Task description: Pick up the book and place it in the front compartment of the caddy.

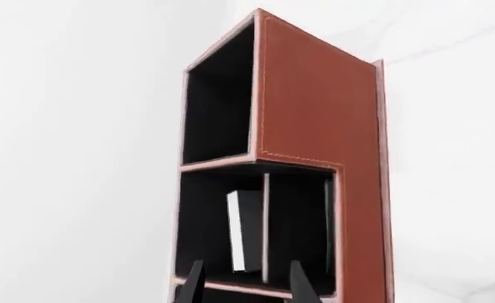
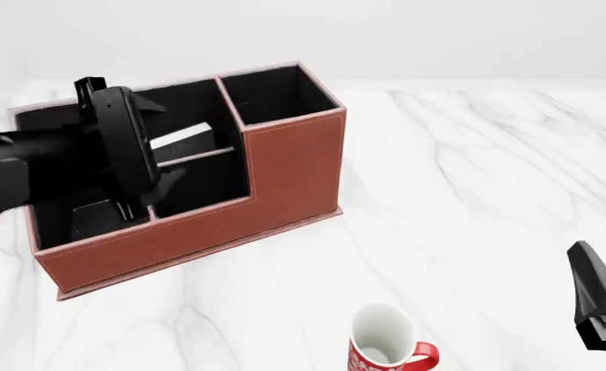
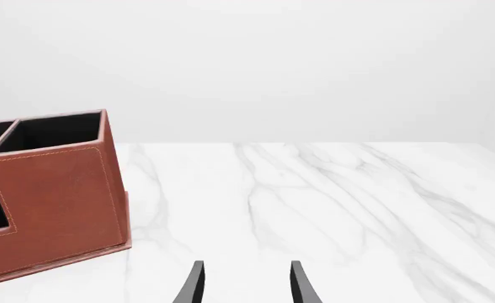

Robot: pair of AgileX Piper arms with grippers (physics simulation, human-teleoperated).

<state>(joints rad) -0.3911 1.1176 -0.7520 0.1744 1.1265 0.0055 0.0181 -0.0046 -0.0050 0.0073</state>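
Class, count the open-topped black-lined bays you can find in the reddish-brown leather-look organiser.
At least 4: a tall bay at the reddish-brown leather-look organiser's far right corner, a back bay holding the book, a low-walled front bay before it, and bay space on the left. The left gripper and its arm may hide more.

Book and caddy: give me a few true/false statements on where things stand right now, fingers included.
1. The left fingers are spread and hold nothing. True.
2. The book lies flat on the table. False: it stands on edge inside the caddy, beside a divider.
3. The mug sits in one of the caddy's bays. False: it stands on the table, apart from the caddy.
4. The right fingers are open over bare table, clear of the caddy. True.
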